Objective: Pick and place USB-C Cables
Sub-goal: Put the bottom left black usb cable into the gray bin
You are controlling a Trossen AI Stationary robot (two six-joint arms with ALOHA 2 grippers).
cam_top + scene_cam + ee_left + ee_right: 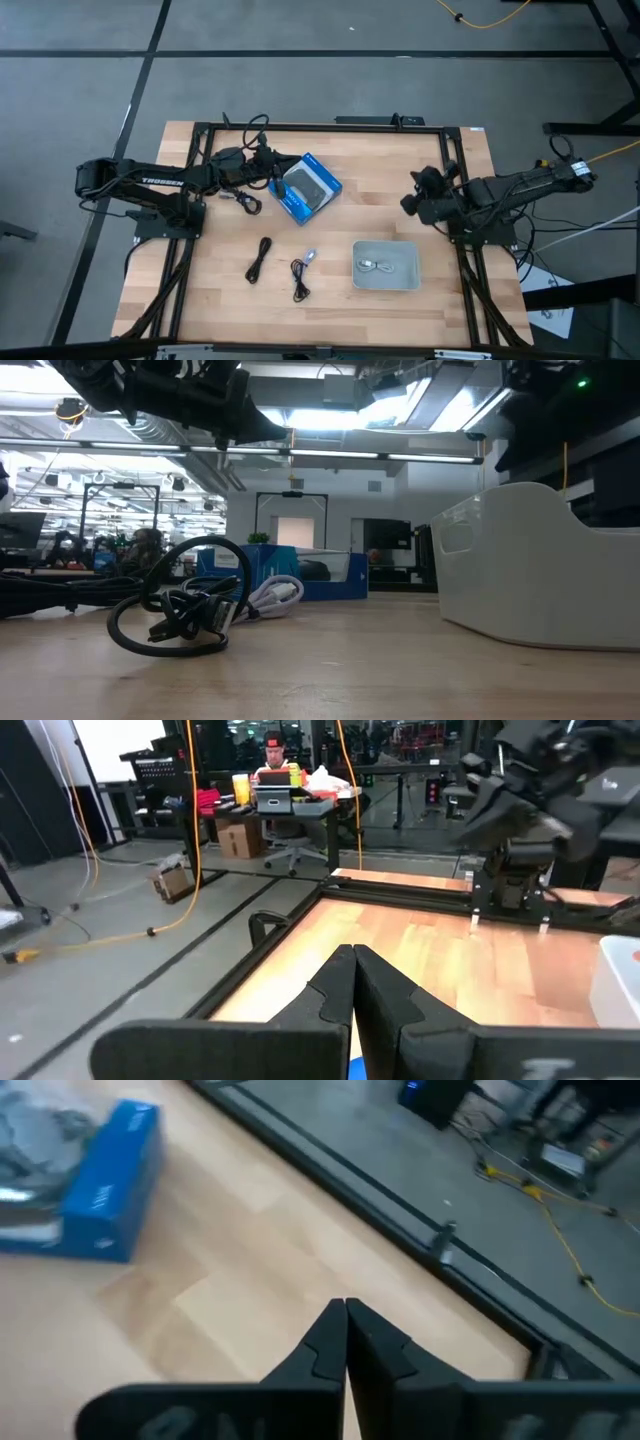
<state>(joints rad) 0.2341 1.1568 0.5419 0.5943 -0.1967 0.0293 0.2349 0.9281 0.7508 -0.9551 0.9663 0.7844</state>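
Several small USB-C cables lie on the wooden table. A black bundle [260, 258] and a black one with a pale plug end [300, 275] lie near the middle. Another black one [245, 200] lies by the left arm, and a whitish-silver one [374, 265] lies in the grey tray [405, 280]. In the low view a black coil [185, 610] sits in front of a whitish cable [275, 595]. My left gripper [272, 172] [352, 970] is shut and hovers at the far-left side of the blue box [308, 187]. My right gripper [405, 203] [345, 1320] is shut, raised over bare table at the right.
The blue-and-black flat box [100, 1185] lies far of centre, with the tray [540, 575] near-right of it. A black frame rail [330, 127] runs along the far edge. The arms' own wires lie by the left base. A person sits at a desk in the room beyond.
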